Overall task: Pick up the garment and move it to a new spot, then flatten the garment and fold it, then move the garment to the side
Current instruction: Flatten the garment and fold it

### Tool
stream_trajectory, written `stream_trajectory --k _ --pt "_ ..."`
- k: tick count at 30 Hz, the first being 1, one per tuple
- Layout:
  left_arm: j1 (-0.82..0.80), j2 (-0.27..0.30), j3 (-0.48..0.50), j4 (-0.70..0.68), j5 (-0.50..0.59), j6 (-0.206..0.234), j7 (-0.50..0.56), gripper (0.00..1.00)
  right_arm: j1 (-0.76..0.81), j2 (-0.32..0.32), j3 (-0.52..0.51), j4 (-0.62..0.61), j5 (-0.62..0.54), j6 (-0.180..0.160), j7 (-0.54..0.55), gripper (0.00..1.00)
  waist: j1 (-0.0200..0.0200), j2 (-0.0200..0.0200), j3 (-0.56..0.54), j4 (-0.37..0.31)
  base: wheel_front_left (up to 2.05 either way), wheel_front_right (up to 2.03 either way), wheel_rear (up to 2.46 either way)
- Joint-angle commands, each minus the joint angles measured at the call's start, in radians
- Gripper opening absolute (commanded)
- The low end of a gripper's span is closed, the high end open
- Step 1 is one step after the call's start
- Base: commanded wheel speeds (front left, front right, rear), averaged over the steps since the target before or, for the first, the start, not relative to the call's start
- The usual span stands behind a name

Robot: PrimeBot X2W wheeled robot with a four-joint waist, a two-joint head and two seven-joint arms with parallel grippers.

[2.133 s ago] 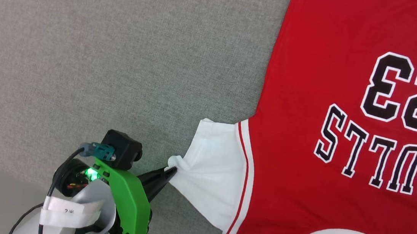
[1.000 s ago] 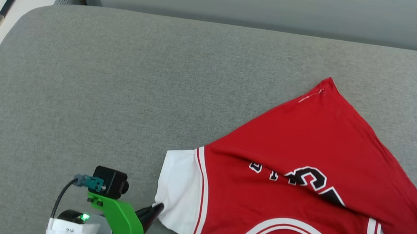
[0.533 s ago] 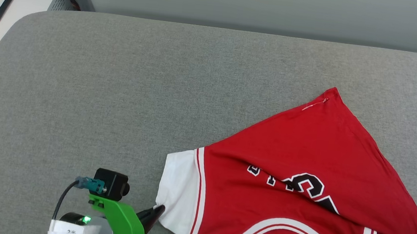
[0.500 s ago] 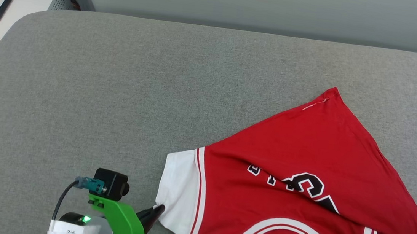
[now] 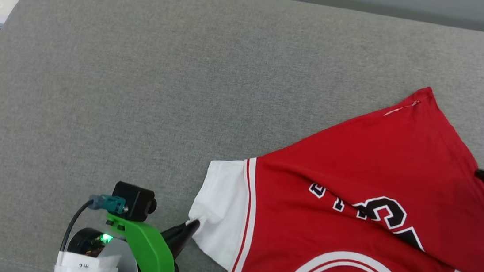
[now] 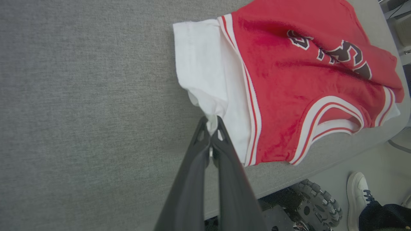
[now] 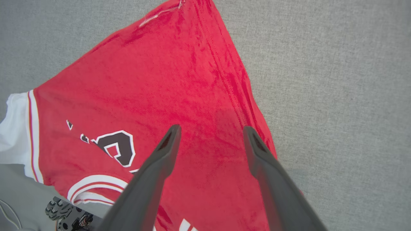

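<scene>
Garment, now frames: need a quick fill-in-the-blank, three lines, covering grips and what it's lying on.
1. The left gripper is shut on the garment's ____ sleeve.
2. The right gripper points at the red fabric with its jaws ____.
3. The garment lies on a ____ upholstered surface.

Missing words: white; open; grey

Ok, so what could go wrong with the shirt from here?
The left hand pinches just a corner of the white sleeve; a tug may slip it free. The right hand hangs open over the garment, so one-sided pulling could bunch it further. Its collar, near the cushion edge, could slide off.
</scene>
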State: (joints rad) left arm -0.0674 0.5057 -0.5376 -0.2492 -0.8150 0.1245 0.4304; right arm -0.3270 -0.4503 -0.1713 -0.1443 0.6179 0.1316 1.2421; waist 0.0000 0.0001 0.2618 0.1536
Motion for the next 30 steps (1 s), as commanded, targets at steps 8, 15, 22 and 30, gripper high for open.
stream_trajectory --k 8,15,22,30 --pt "-0.061 -0.012 -0.006 -0.022 0.027 -0.013 -0.022 0.00 -0.260 0.000 0.060 0.104 -0.093 -0.001 0.085 1.00 0.0000 -0.0001 0.172 0.116 0.00 0.00 0.00" --pt "-0.088 -0.029 -0.016 -0.021 0.034 -0.022 -0.031 0.00 -0.393 -0.020 0.097 0.242 -0.163 -0.001 0.098 1.00 0.0000 -0.0001 0.225 0.163 0.00 0.00 0.00" --pt "-0.099 -0.048 -0.026 -0.019 0.025 -0.033 -0.039 0.00 -0.442 -0.043 0.145 0.326 -0.196 -0.001 0.089 1.00 0.0000 -0.0001 0.252 0.190 0.00 0.00 0.00" --pt "-0.109 -0.055 -0.034 -0.002 0.033 -0.035 -0.045 0.00 -0.413 -0.071 0.212 0.382 -0.185 -0.001 0.067 1.00 0.0000 -0.0001 0.260 0.209 0.00 0.00 0.00"
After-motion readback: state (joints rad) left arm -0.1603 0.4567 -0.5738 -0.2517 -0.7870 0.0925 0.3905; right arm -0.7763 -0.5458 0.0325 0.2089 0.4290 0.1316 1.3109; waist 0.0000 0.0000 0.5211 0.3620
